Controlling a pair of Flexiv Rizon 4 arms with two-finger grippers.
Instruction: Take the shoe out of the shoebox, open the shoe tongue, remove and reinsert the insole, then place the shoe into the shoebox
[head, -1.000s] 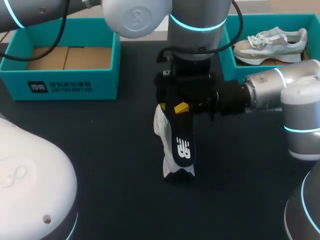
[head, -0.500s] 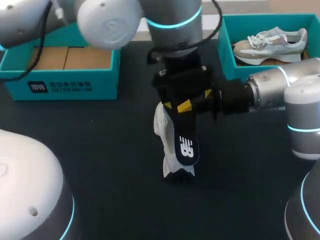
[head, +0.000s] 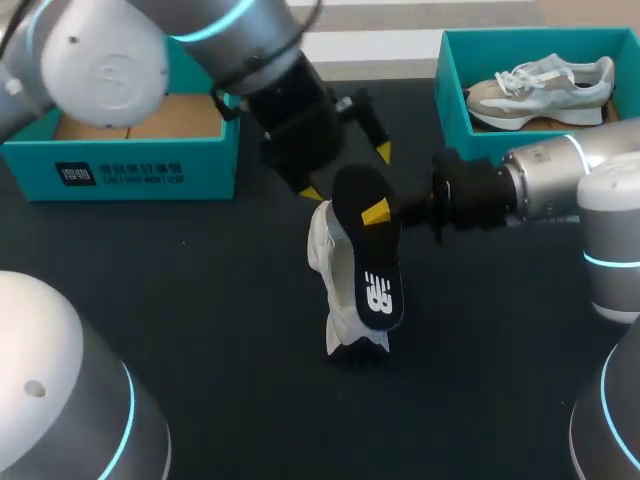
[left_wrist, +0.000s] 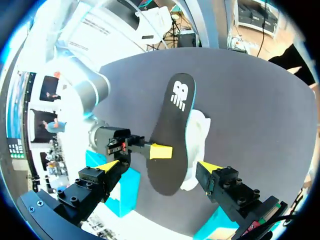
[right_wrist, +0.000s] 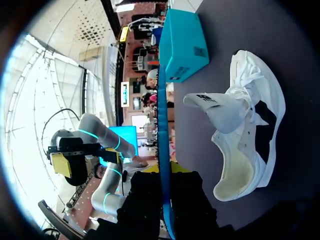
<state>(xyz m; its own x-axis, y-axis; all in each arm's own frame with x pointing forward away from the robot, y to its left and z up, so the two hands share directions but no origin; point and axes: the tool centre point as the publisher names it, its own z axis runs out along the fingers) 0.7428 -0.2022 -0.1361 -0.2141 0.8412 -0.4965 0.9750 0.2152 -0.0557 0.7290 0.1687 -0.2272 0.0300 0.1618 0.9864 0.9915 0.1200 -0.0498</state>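
black table (head: 200, 300). at the table's far right corner: teal box (head: 448, 100), containing one beige-and-white laced sneaker (head: 545, 88), toe toward the table's centre.

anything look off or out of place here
Only the insole is out of the white shoe, pinched in the right pincer close by it; the shoe stands on its sole, tongue open. Nothing spilled or damaged.

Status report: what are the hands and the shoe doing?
Left hand open above insole. Right hand shut on insole, beside shoe. Shoe on table, nothing blocking.
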